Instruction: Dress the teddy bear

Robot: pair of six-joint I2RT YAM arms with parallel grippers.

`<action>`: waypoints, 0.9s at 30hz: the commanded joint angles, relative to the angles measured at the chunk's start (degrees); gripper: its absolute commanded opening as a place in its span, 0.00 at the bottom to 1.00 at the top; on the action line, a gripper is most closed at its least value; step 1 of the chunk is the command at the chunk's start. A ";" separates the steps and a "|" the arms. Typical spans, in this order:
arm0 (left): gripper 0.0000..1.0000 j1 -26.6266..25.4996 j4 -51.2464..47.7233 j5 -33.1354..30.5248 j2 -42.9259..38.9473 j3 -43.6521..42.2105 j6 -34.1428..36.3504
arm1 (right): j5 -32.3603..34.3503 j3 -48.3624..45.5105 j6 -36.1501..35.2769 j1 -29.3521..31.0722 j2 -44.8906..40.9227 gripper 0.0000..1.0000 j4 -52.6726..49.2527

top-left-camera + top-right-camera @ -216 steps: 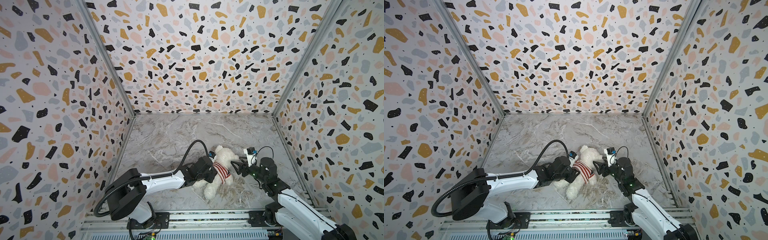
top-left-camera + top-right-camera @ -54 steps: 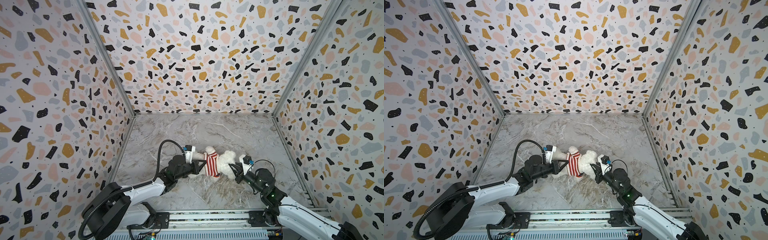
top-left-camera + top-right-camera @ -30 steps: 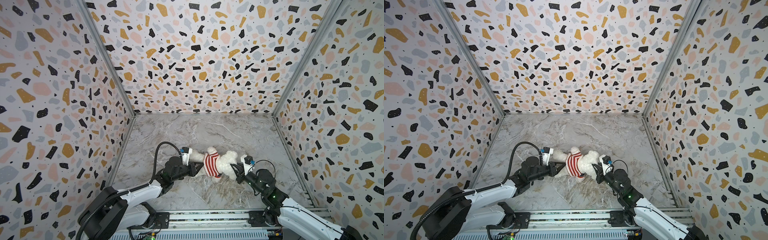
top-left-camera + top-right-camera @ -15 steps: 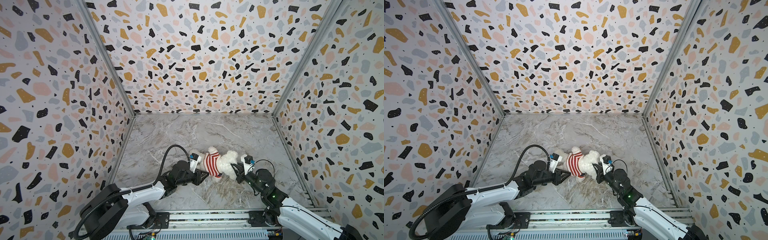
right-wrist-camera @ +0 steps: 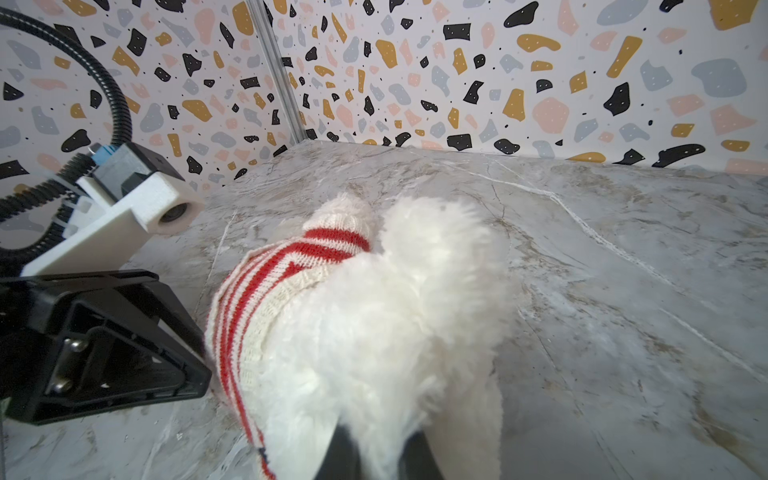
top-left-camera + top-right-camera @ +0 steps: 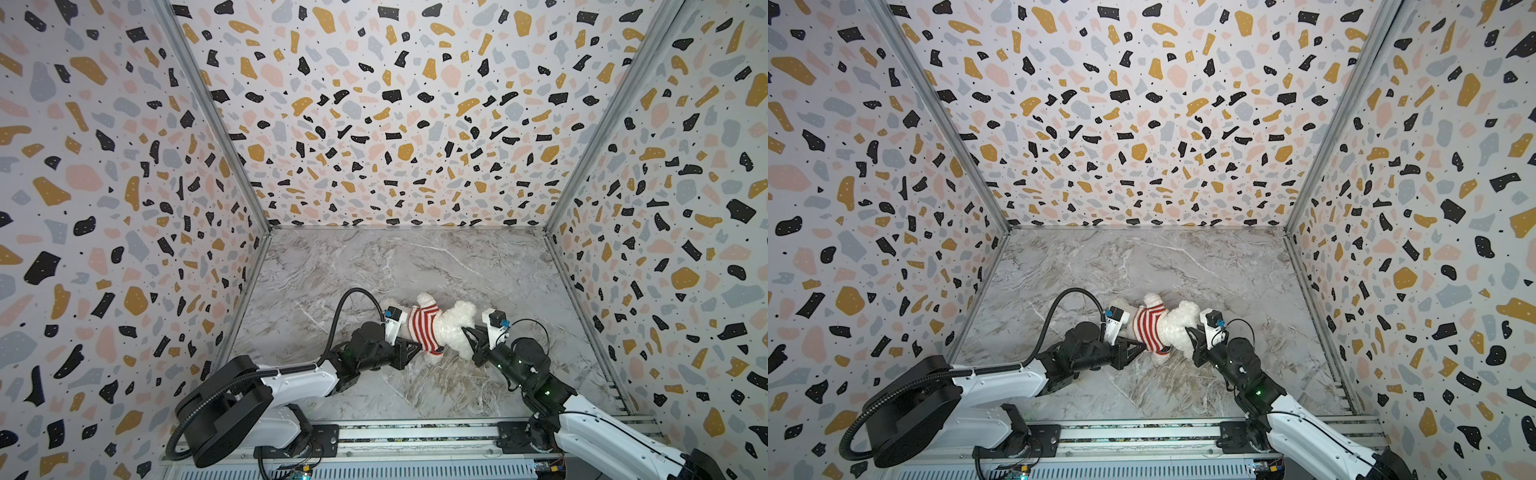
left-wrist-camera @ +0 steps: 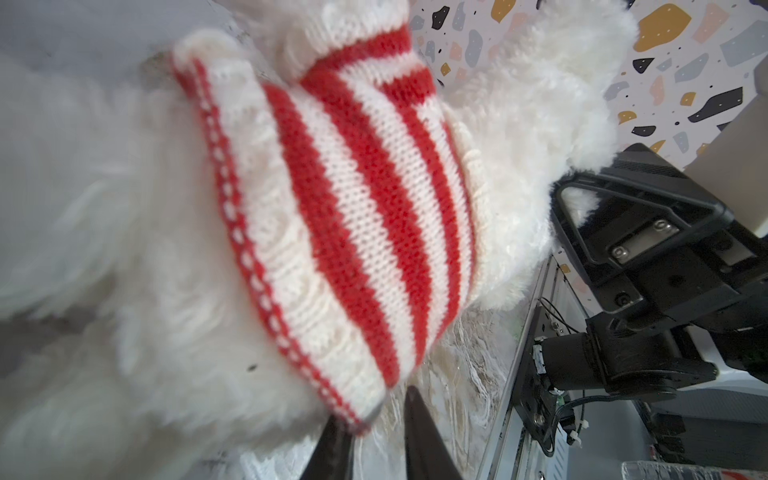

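A grey marble floor [image 6: 374, 270] sits inside three terrazzo-patterned walls [image 6: 374, 124]. The teddy bear [image 6: 455, 322] lies on its side toward the front middle of that floor, head to the right and legs to the left, directly between the two arms.

A red-and-white striped sweater [image 6: 424, 328] already covers its torso, and one white paw pokes out of a sleeve [image 6: 424, 300] on the far side.

The right gripper [image 6: 467, 338] is closed on the bear's white fur at the head end. Its wrist view shows fluff squeezed between the two dark fingers, though which part of the head cannot be made out.

The left gripper [image 6: 415, 348] is low at the near corner of the hem [image 7: 365, 415]. Its jaws stand slightly apart, and the knit corner lies in the gap against one of the fingertips [image 7: 336, 449] (touching, but not visibly pinched from both sides).

The step in hand looks like the finishing one: settling the sweater down over the belly on the near side, where the hem appears bunched.

The next move likely calls for the left jaws to close firmly on that hem edge alone, not the fur beneath. They would then draw it toward the legs while the right gripper anchors the head, so that the bear does not slide along with the pull.
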 commanded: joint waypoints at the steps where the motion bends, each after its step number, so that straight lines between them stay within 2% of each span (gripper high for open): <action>1: 0.23 -0.12 2.13 -2.48 -0.41 1.12 0.15 | 0.62 1.92 0.36 0.07 -1.42 0.00 0.80; 5: 0.23 -0.09 2.09 -2.67 -0.32 1.24 0.88 | 0.69 1.59 0.50 0.06 -1.33 0.00 1.32; 13: 0.13 -0.12 4.07 -1.31 1.50 1.22 0.12 | 0.66 1.75 0.42 0.06 -1.33 0.00 0.88; 17: 0.01 -0.14 4.60 -1.22 1.42 0.76 -0.28 | 0.84 1.67 0.62 0.05 -1.71 0.00 0.33; 20: 0.00 0.23 3.37 -2.13 0.73 0.17 -0.29 | 1.23 1.98 0.45 0.10 -2.33 0.00 -0.47; 23: 0.00 2.42 3.24 -2.88 -0.16 -1.55 -1.40 | 1.50 2.70 0.28 0.03 -2.89 0.00 -1.42; 27: 0.00 7.73 6.92 -0.22 0.06 -4.24 -4.37 | -0.05 4.13 0.27 0.06 -3.31 0.00 -2.04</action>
